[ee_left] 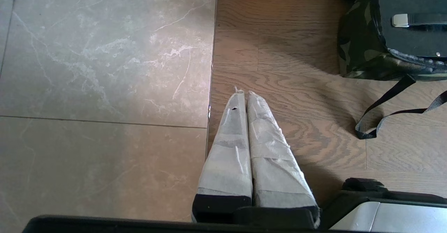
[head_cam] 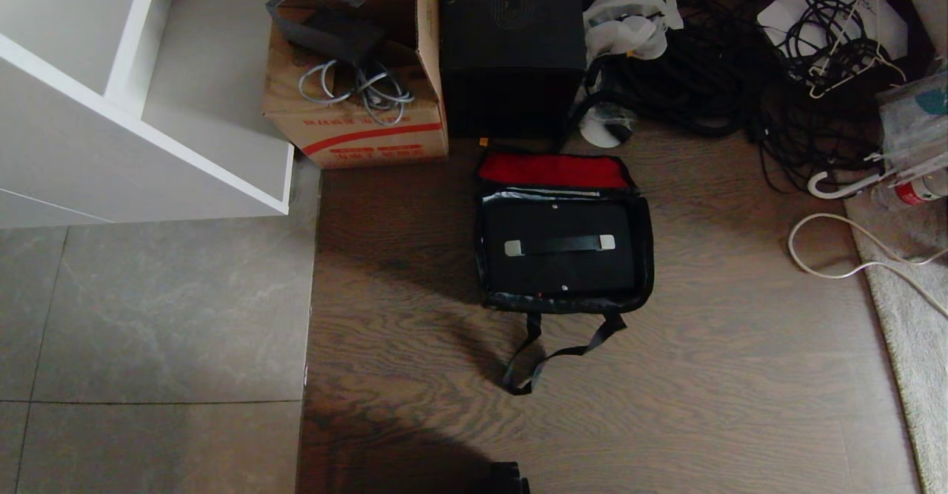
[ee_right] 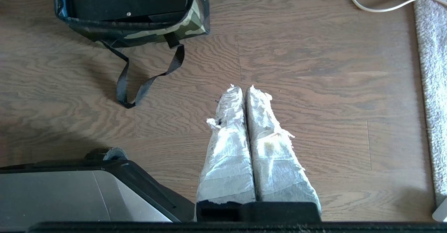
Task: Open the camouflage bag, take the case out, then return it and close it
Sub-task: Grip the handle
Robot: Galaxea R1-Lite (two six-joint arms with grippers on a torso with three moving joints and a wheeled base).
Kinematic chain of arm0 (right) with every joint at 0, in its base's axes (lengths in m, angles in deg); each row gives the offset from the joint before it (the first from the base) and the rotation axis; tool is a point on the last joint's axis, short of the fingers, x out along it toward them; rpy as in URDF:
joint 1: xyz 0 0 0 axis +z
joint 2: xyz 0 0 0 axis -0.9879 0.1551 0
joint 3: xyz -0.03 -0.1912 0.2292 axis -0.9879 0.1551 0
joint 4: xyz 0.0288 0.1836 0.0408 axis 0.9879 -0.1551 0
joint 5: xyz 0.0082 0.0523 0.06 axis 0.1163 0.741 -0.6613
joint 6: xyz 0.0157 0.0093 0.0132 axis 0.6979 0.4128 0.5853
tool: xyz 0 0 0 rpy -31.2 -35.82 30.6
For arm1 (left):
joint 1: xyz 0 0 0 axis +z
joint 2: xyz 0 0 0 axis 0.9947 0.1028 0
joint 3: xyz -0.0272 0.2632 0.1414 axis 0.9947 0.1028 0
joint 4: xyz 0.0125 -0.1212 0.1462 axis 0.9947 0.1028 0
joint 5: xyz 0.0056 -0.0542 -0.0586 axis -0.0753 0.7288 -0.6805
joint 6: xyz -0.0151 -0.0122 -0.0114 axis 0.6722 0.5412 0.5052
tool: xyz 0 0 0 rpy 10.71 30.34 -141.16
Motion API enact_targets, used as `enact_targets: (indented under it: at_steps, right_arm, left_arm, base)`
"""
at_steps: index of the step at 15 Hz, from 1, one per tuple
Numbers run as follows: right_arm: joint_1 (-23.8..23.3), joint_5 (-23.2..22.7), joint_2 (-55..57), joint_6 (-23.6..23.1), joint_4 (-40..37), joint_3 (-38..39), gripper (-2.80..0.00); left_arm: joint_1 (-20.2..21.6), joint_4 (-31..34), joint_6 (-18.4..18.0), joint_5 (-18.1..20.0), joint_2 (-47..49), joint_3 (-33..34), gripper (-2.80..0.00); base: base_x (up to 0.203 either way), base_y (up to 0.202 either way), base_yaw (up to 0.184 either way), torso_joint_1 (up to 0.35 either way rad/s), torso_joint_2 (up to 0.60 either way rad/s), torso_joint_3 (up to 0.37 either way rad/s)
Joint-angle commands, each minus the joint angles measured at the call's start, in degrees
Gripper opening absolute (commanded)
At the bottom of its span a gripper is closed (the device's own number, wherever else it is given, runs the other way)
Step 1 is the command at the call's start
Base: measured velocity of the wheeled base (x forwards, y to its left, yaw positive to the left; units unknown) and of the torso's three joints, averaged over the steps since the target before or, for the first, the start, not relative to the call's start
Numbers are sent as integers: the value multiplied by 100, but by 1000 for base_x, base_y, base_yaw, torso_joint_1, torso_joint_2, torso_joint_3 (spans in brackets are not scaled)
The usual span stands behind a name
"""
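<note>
The camouflage bag (head_cam: 646, 257) stands open on the wood floor, its lid (head_cam: 552, 171) flipped back and showing red lining. The case (head_cam: 561, 264), flat and black with a silver-ended handle, lies inside it. The bag's black strap (head_cam: 548, 353) trails toward me. In the left wrist view the bag (ee_left: 356, 51) and case (ee_left: 408, 37) sit ahead and off to one side of my left gripper (ee_left: 244, 93), which is shut and empty over the floor. My right gripper (ee_right: 241, 88) is also shut and empty, apart from the bag (ee_right: 157, 34) and case (ee_right: 129, 2). Neither gripper appears in the head view.
Behind the bag stand a brown cardboard box (head_cam: 355, 109) and a taller black box (head_cam: 511, 42). A white shelf unit (head_cam: 148, 109) is at the far left. Tangled black cables (head_cam: 740, 72), a white cable (head_cam: 822, 257) and a rug (head_cam: 903, 316) lie on the right.
</note>
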Motion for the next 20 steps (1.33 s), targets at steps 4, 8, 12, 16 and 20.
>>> enact_targets:
  at_steps: [4,8,12,16,20]
  right_arm:
    - [0,-1,7,4,-6,0,-280]
    - [0,-1,7,4,-6,0,-280]
    - [0,-1,7,4,-6,0,-280]
    - [0,-1,7,4,-6,0,-280]
    - [0,-1,7,4,-6,0,-280]
  left_arm:
    - [0,-3,4,-2,-2,53,-280]
    - [0,-3,4,-2,-6,53,-280]
    - [0,-3,4,-2,-2,53,-280]
    - [0,-3,4,-2,-3,53,-280]
    - [0,-3,4,-2,-2,53,-280]
  base:
    - [0,0,0,0,0,0]
    - [0,0,0,0,0,0]
    - [0,0,0,0,0,0]
    - [0,0,0,0,0,0]
    - [0,0,0,0,0,0]
